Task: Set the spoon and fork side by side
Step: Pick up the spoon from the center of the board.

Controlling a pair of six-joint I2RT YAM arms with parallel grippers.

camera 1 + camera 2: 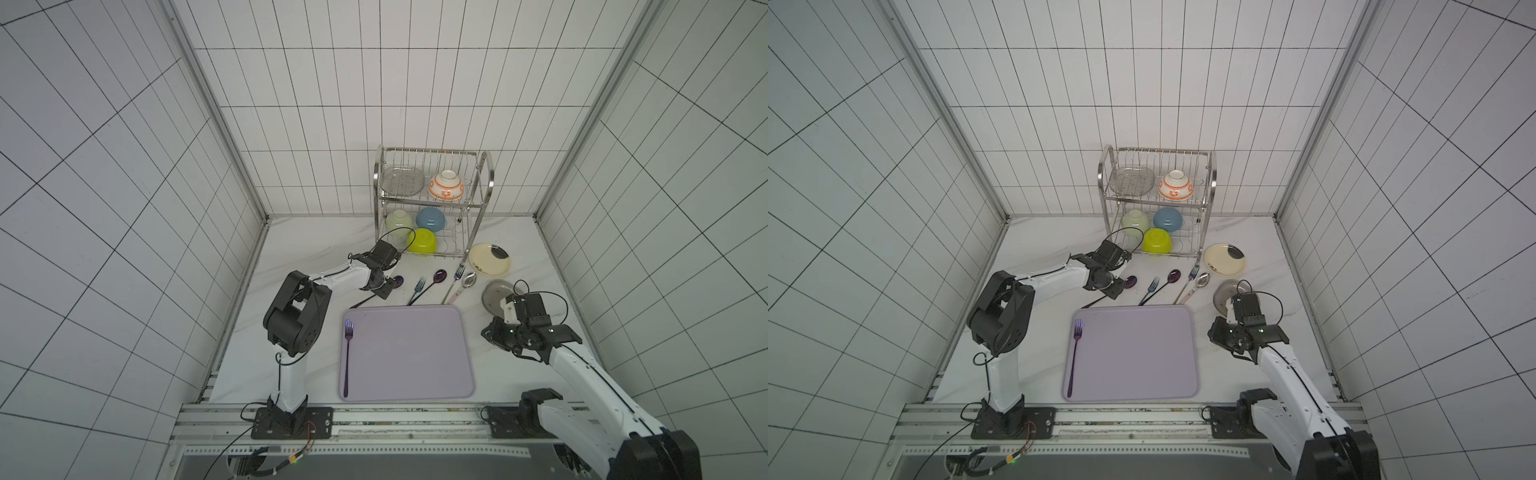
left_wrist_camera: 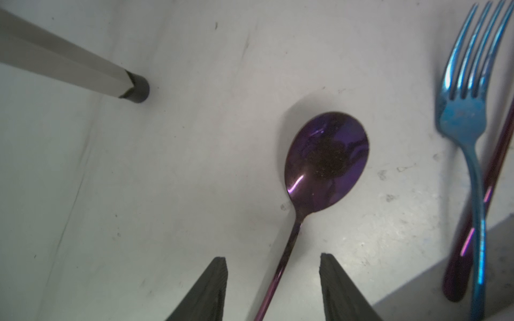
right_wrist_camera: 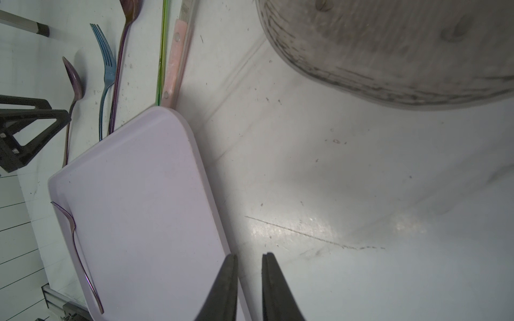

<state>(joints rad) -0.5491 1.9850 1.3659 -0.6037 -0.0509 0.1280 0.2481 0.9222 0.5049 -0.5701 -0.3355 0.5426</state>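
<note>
Two claws: I see left gripper (image 2: 272, 257) spread astride spoon (image 2: 326, 161) handle; right gripper (image 3: 249, 255) barely parted, empty.
Fork (image 1: 347, 353): on tray (image 1: 415, 353), left edge.

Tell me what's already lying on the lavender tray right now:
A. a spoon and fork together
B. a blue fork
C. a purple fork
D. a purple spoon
C: in both top views a purple fork lies alone on the lavender tray, close to one side edge, with no other cutlery on the tray.
</note>
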